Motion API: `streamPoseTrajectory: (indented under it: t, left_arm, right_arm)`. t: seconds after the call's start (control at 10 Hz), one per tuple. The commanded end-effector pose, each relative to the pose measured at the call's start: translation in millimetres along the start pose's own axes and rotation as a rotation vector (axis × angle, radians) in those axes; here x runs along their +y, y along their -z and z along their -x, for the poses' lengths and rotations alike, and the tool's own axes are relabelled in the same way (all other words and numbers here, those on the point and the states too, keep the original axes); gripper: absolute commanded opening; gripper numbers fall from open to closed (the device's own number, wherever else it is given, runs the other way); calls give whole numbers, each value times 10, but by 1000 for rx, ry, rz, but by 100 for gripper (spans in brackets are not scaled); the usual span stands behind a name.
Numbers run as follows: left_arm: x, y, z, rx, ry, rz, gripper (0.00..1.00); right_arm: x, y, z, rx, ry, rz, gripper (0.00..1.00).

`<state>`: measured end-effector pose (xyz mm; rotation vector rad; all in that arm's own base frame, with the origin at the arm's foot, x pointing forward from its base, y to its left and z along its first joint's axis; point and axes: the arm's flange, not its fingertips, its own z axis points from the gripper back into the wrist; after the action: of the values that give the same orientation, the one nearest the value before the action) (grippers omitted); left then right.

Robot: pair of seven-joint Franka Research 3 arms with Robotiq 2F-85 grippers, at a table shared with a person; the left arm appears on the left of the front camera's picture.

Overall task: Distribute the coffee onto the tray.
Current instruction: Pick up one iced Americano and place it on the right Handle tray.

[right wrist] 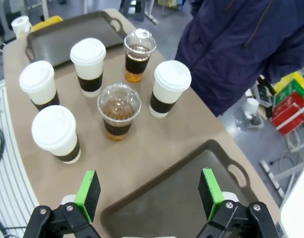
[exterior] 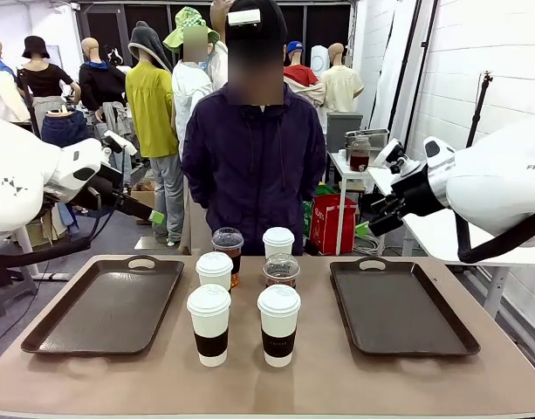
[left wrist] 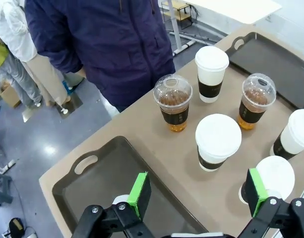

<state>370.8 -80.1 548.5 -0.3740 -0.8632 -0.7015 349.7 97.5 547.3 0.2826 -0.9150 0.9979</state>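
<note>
Nearest stand two white lidded cups point(exterior: 209, 324) on the bench point(exterior: 319, 380). Behind them are two more white cups point(exterior: 215, 269) and two clear cups point(exterior: 281, 271) with brown drink, all between the left tray point(exterior: 106, 307) and the right tray point(exterior: 398, 310). Above, the left pincer point(left wrist: 198, 191) and the right pincer point(right wrist: 149, 192) hang wide open, holding nothing, apart from the cups.

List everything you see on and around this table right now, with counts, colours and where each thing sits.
paper cups: four, white with white lids and dark brown sleeves, middle of the table between the trays
plastic cups: two, clear with amber-brown drink, in the same cluster
trays: two, dark brown, one either side of the cups
table: one, tan
person: one, dark navy jacket, standing at the far side
left gripper: black, green pads, open, raised on the left
right gripper: black, green pads, open, raised on the right
</note>
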Motion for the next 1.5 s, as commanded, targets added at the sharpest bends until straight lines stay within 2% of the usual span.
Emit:
streamPoseTrajectory:
  t: [0.0,0.2,0.3,0.4,1.4]
  left_arm:
    - [-3,14,242,-34,0,26,100]
    - [4,50,217,-31,-6,10,100]
    - [75,-20,35,-9,-17,6,100]
    - [75,-20,35,-9,-17,6,100]
    - [75,-20,35,-9,-17,6,100]
  right_arm:
    - [-54,120,52,-50,-13,-38,100]
    - [-51,159,43,-41,-10,-53,100]
    - [-34,178,38,-24,11,-8,100]
    - [-7,63,23,-18,0,-31,100]
    - [-4,56,13,-19,-3,-24,100]
